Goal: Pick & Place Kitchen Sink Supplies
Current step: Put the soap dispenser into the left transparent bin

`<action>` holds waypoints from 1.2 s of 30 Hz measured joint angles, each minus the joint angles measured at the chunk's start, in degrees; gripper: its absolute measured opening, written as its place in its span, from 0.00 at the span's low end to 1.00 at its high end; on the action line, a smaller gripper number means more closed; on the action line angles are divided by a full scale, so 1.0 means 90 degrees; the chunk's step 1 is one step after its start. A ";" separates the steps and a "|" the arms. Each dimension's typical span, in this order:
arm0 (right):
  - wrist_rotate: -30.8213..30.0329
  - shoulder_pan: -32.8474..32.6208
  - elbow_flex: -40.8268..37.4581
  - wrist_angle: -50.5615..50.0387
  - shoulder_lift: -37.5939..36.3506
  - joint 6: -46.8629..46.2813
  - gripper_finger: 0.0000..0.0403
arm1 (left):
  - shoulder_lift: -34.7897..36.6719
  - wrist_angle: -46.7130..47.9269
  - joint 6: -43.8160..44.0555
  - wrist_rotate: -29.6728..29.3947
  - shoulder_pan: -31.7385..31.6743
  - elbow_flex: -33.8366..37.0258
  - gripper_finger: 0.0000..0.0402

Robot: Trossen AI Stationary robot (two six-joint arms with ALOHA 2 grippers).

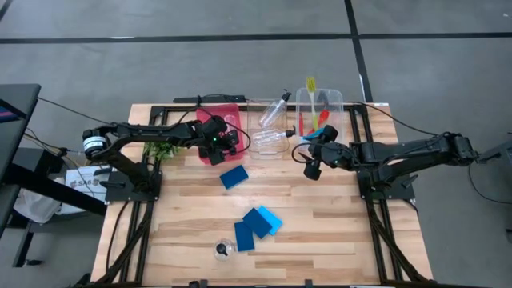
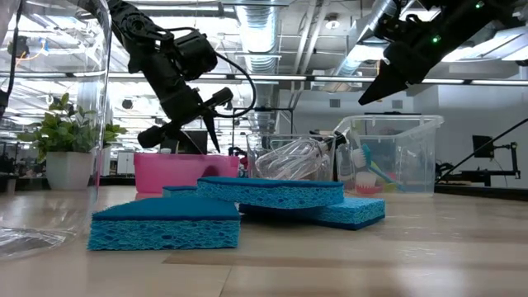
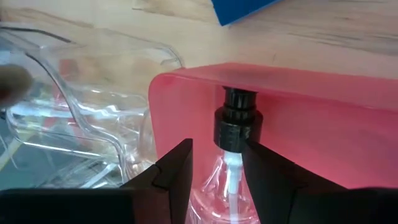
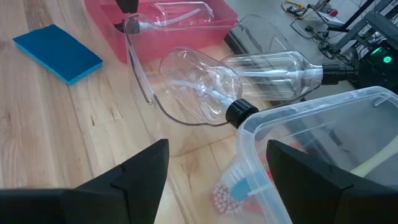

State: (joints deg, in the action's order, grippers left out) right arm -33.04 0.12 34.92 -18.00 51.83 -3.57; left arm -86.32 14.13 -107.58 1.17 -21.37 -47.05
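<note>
My left gripper [image 1: 226, 140] is over the red tray [image 1: 210, 154], part open just above a clear black-capped bottle [image 3: 233, 134] inside it. My right gripper [image 1: 310, 162] hangs open above the table in front of the two clear bins and touches nothing. Two more clear bottles [image 4: 205, 90] [image 4: 273, 68] lie in the middle bin, one leaning out over its rim. Yellow-green, red and blue brushes [image 1: 310, 88] [image 1: 302, 122] [image 1: 324, 120] stand in the right bin. One blue sponge [image 1: 234, 177] lies flat mid-table; three more [image 1: 258, 226] overlap nearer the near edge. My left gripper [image 3: 217, 168] has its two fingers [image 3: 174, 171] apart over the bottle near the black cap [image 3: 235, 121], the fingers lying along the bottle. The cap end points at the red tray's wall [image 3: 298, 124]. I cannot tell whether the bottle rests on the tray floor.
A small leafy plant [image 1: 160, 150] stands left of the red tray. A clear round container [image 1: 222, 250] stands near the near edge, close to the low camera. The clear bins [image 1: 268, 128] [image 1: 334, 100] sit at the far edge. Bare wood lies between the sponges and my right gripper [image 4: 217, 180].
</note>
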 joint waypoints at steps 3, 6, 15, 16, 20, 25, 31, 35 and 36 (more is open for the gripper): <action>0.0002 0.0000 0.0000 0.0000 0.0001 -0.0045 0.66 | -0.0047 -0.0009 -0.0017 0.0049 0.0002 -0.0005 0.35; 0.0002 0.0000 0.0000 0.0001 0.0000 -0.0047 0.66 | -0.0156 -0.0018 -0.0025 0.0064 -0.0015 -0.0009 0.35; 0.0002 0.0000 0.0000 0.0008 0.0001 -0.0112 0.66 | -0.0517 -0.0063 -0.0336 -0.0062 -0.0017 -0.0005 0.35; 0.0002 0.0000 0.0000 0.0010 0.0000 -0.0112 0.66 | -0.0517 -0.0080 -0.0336 -0.0065 -0.0017 -0.0005 0.35; 0.0002 0.0000 0.0000 0.0015 0.0000 -0.0112 0.66 | -0.0517 -0.0204 -0.0336 -0.0080 -0.0019 -0.0005 0.35; 0.0002 0.0000 0.0000 0.0014 0.0000 -0.0112 0.66 | -0.0517 -0.0291 -0.0356 -0.0080 -0.0019 -0.0005 0.35; 0.0002 0.0000 0.0000 0.0012 0.0000 -0.0112 0.66 | -0.0517 -0.0741 -0.0356 -0.0100 -0.0036 -0.0005 0.35; 0.0002 0.0000 0.0000 0.0012 0.0001 -0.0112 0.66 | -0.0517 -0.0925 -0.0356 -0.0128 -0.0056 -0.0005 0.35; 0.0002 0.0000 0.0000 0.0010 0.0000 -0.0112 0.66 | -0.0517 -0.0918 -0.0356 -0.0128 -0.0056 -0.0005 0.35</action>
State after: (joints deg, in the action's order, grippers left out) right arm -33.01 0.12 34.92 -17.91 51.83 -4.58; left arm -90.98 5.87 -110.78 0.01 -21.87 -47.09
